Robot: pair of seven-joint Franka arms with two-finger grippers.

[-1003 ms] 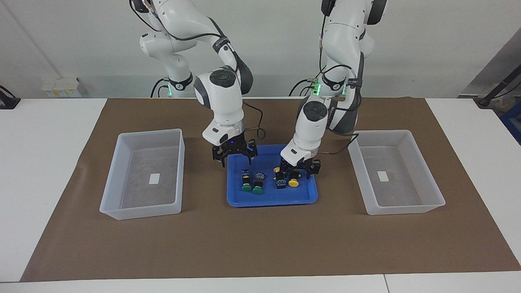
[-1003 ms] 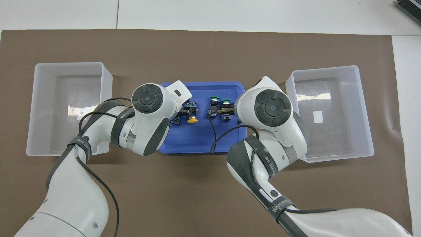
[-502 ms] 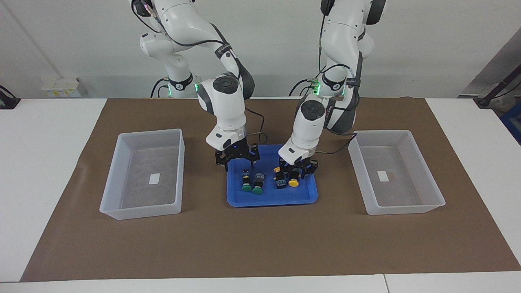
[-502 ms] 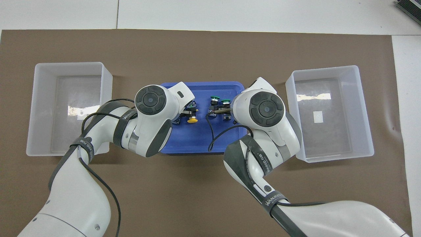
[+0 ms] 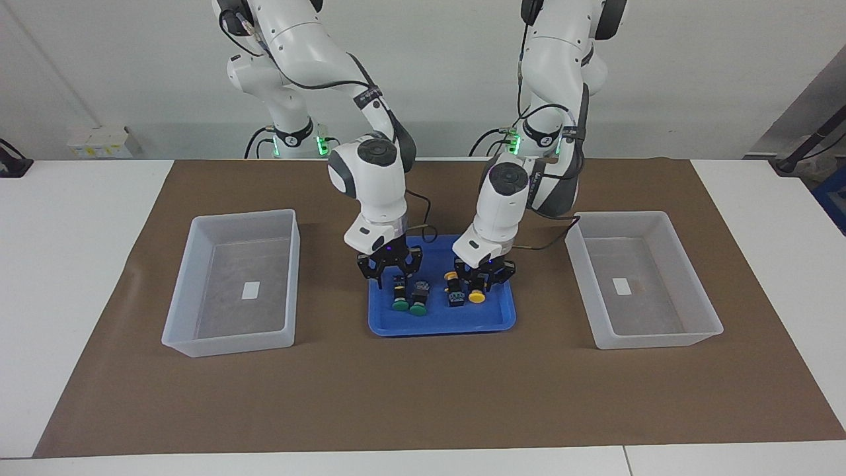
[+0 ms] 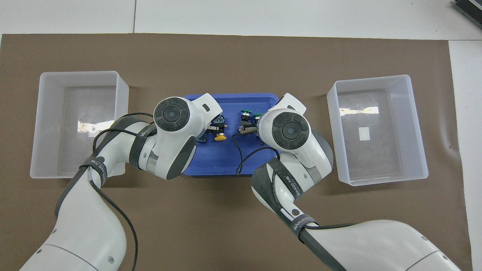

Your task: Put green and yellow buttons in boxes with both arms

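Observation:
Two green buttons (image 5: 408,306) lie side by side in the blue tray (image 5: 443,324), toward the right arm's end; their caps show in the overhead view (image 6: 251,113). Two yellow buttons (image 5: 476,297) lie in the tray's other half; one cap shows from overhead (image 6: 220,137). My right gripper (image 5: 391,270) is open, low over the green buttons' blue-grey ends. My left gripper (image 5: 484,276) is down and closed on a yellow button's black body. Both boxes, one (image 5: 228,342) at the right arm's end and one (image 5: 654,337) at the left arm's end, hold only their labels.
The tray sits mid-table on a brown mat (image 5: 423,396), between the two boxes (image 6: 77,73) (image 6: 367,78). A cable loops from the right wrist over the tray (image 6: 241,154). The arms' wrists hide part of the tray from overhead.
My right gripper has moved down over the green buttons. My left gripper has stayed on the yellow buttons, shifting only slightly.

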